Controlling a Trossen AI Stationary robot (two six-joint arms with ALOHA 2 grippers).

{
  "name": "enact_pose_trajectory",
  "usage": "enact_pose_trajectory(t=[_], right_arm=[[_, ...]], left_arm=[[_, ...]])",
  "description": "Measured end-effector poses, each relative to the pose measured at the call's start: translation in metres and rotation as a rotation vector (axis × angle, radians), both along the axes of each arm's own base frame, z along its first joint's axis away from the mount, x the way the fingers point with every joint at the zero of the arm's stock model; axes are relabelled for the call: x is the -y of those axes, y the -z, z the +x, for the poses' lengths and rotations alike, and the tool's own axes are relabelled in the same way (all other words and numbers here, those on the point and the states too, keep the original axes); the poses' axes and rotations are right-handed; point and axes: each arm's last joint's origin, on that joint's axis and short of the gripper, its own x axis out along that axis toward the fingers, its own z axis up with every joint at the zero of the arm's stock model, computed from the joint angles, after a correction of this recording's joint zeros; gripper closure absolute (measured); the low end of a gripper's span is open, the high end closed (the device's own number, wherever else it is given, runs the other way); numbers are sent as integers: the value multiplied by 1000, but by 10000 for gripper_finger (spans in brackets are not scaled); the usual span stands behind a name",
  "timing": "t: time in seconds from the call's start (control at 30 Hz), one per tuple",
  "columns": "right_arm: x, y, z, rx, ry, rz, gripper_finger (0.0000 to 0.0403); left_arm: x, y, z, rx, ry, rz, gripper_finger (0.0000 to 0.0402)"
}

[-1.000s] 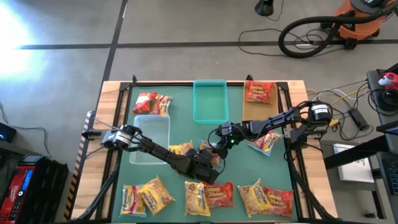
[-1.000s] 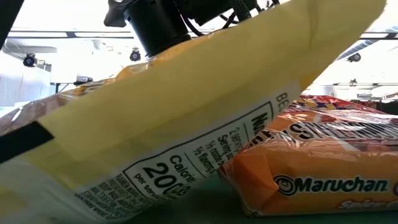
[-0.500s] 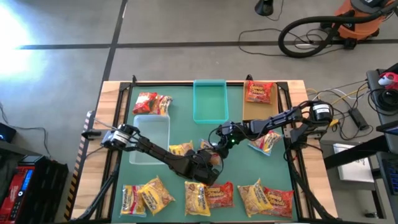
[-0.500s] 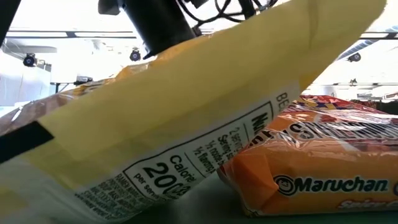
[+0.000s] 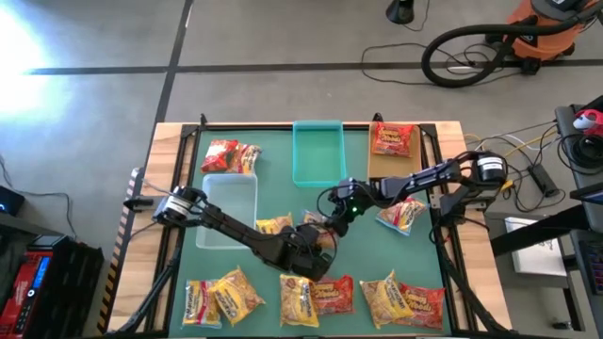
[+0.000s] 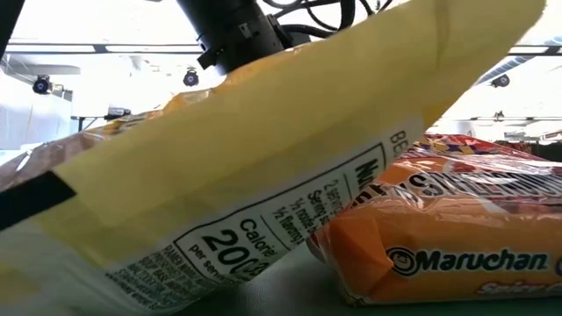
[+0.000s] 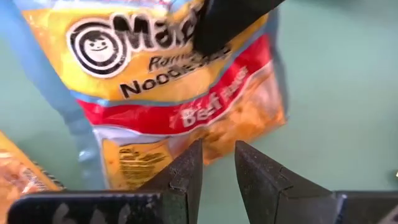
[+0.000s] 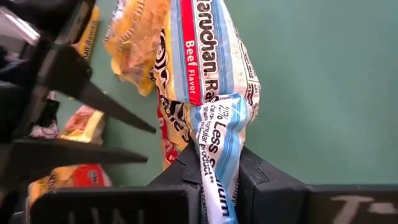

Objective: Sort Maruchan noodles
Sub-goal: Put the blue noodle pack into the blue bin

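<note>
Right gripper (image 8: 217, 171) pinched the crinkly blue-edged beef noodle packet (image 8: 208, 74); lifting clear of the hovering, nearly-closed left gripper (image 7: 217, 165) seemed wise.

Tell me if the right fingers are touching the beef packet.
Touching: the right wrist view shows both fingers pinching the beef packet at its crumpled end.

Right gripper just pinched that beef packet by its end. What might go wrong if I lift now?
The right gripper holds the beef packet only by its crumpled end, so the crinkly film may slip out.

The left gripper sits close over the same packet, with the right arm's finger crossing its view, so the arms may collide.

A neighbouring yellow packet lies near it and might be dragged.
</note>
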Motion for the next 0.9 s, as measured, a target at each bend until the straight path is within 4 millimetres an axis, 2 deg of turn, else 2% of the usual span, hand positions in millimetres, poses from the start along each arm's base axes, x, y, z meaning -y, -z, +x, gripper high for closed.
enact_pose_trajectory(t=[0.27, 0.6, 0.73, 0.9], right_arm=[[12, -35, -16, 75, 19, -30, 375], [45, -79, -41, 238, 111, -134, 376], [66, -91, -51, 284, 201, -241, 376], [96, -98, -52, 297, 237, -491, 376]], left_arm=[[-3, -7, -5, -16, -32, 43, 325], [-4, -8, -6, -9, -41, 63, 325], [-5, -8, -5, -6, -45, 68, 325], [-9, -9, -3, 3, -58, 89, 325]])
